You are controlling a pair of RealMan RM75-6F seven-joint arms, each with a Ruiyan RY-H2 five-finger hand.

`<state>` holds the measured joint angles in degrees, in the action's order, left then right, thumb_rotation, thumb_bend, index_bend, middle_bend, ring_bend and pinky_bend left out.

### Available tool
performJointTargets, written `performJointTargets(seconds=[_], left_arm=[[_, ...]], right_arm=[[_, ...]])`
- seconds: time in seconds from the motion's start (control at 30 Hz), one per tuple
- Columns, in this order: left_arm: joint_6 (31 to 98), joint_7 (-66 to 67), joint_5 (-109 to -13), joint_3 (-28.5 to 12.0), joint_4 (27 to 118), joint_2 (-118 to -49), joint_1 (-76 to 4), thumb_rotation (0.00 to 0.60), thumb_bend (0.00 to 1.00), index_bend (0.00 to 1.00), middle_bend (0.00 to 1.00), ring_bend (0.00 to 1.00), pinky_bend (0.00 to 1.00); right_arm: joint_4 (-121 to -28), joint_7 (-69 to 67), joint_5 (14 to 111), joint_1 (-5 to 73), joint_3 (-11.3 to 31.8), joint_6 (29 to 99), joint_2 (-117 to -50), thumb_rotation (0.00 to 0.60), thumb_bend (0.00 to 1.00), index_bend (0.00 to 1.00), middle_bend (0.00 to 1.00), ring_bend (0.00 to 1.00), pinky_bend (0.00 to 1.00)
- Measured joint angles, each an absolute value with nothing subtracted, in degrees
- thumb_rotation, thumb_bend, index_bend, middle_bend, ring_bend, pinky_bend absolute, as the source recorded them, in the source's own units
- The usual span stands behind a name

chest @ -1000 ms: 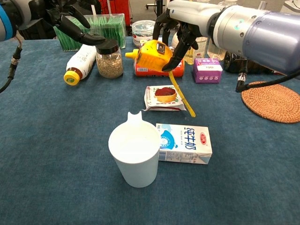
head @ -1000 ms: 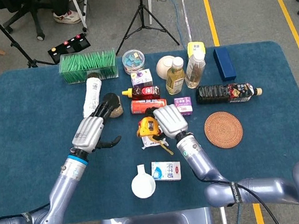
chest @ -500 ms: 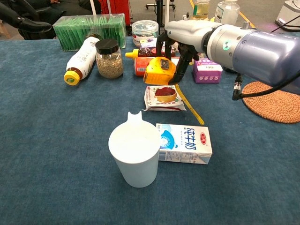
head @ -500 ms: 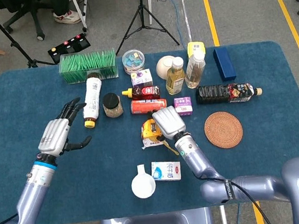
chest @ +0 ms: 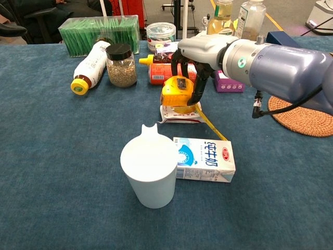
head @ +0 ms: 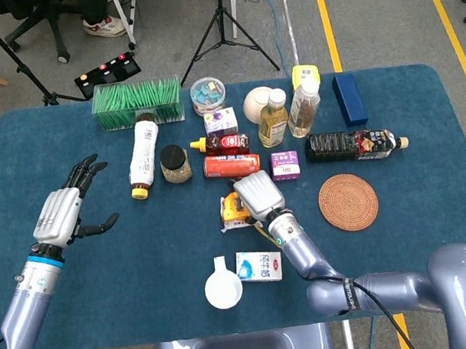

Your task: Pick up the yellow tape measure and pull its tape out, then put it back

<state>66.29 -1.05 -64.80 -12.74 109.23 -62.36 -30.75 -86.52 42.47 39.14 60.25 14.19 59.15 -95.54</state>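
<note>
Two robot hands over blue table [head: 441,226]: right [head: 258,194] grips yellow tape measure [chest: 177,91], left [head: 62,212] splayed, empty.

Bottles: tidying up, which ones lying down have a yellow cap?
The white bottle beside the glass jar; another lying bottle, the small dark one behind the red can, has a yellow cap too.

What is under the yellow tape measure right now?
A small snack packet lies under the tape measure, which the right hand holds. The packet's middle is covered.
</note>
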Motion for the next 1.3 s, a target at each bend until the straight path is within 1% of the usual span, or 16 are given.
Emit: performJointTargets(seconds=[0.2,0.33,0.43,0.57,0.7,0.8,0.83,0.9,0.97,1.03,1.07,1.17,1.3], left_arm=[[66.8,-3.3,-66.0,-12.6,108.7,-61.0,-29.3,0.6,0.25,0.09,0.04,0.0,0.22],[66.5,-3.8,-66.4,-12.5,108.5,-61.1,-29.1,0.6,0.25,0.09,0.05,0.0,0.22],[66.2,-3.9,-66.4,-12.5,108.4,-61.2,-29.0,0.6,0.25,0.09,0.05,0.0,0.22],[66.1,-3.9,-66.5,-12.7,108.3,-61.3,-29.0,0.6,0.25,0.09,0.05,0.0,0.22],[66.4,-3.9,-66.8,-12.8,108.4,-61.2,-28.8,0.6,0.25,0.09,0.05,0.0,0.22],[66.6,-3.9,-66.9,-12.8,108.5,-60.7,-28.4,0.6,0.25,0.09,0.05,0.0,0.23],[66.8,-3.9,-66.9,-12.8,108.5,-60.6,-28.3,0.6,0.25,0.11,0.05,0.0,0.23],[67.4,-3.9,-66.9,-12.8,108.5,-60.3,-27.9,0.6,0.25,0.19,0.05,0.0,0.24],[67.9,-3.8,-66.9,-12.8,108.5,-60.1,-27.5,0.6,0.26,0.35,0.12,0.01,0.26],[68.6,-3.6,-66.8,-12.8,108.5,-59.8,-26.9,0.6,0.26,0.44,0.17,0.04,0.29],[68.9,-3.4,-66.8,-12.7,108.5,-59.7,-26.7,0.6,0.26,0.47,0.2,0.08,0.32],[69.2,-1.9,-66.5,-12.2,108.5,-59.3,-26.2,0.6,0.26,0.5,0.24,0.13,0.38],[70.2,1.6,-66.7,-11.0,108.4,-58.6,-25.3,0.6,0.26,0.53,0.29,0.19,0.41]], right_arm=[[-86.7,44.3,36.3,61.0,13.8,58.0,-95.4,0.6,0.16,0.38,0.45,0.53,0.54],[-87.2,44.6,35.5,61.3,13.7,57.8,-95.1,0.6,0.16,0.27,0.38,0.46,0.48],[-87.9,44.6,35.2,61.3,13.7,57.8,-94.6,0.6,0.16,0.19,0.33,0.41,0.46],[-89.0,44.4,35.2,61.4,13.8,58.0,-93.7,0.6,0.15,0.17,0.31,0.37,0.44],[-91.1,44.0,35.4,61.2,14.2,58.5,-92.1,0.6,0.15,0.17,0.31,0.37,0.43],[-93.2,43.3,36.3,60.6,14.4,59.5,-90.3,0.6,0.15,0.2,0.31,0.37,0.43],[-93.7,43.0,36.6,60.4,14.5,59.9,-89.7,0.6,0.15,0.21,0.32,0.38,0.43],[-95.1,42.0,37.5,59.7,14.8,60.9,-88.4,0.6,0.15,0.25,0.34,0.4,0.44],[-96.2,41.0,38.5,59.0,15.0,61.9,-87.2,0.6,0.16,0.28,0.36,0.42,0.45],[-97.2,39.7,39.9,58.1,15.3,62.8,-86.0,0.6,0.17,0.33,0.39,0.45,0.46],[-97.6,39.1,40.6,57.7,15.3,63.2,-85.5,0.6,0.17,0.35,0.4,0.46,0.47],[-99.0,36.9,42.8,55.9,15.6,65.4,-83.9,0.6,0.19,0.43,0.45,0.5,0.48],[-100.6,34.2,46.0,52.8,15.5,69.0,-81.5,0.6,0.23,0.5,0.52,0.59,0.49]])
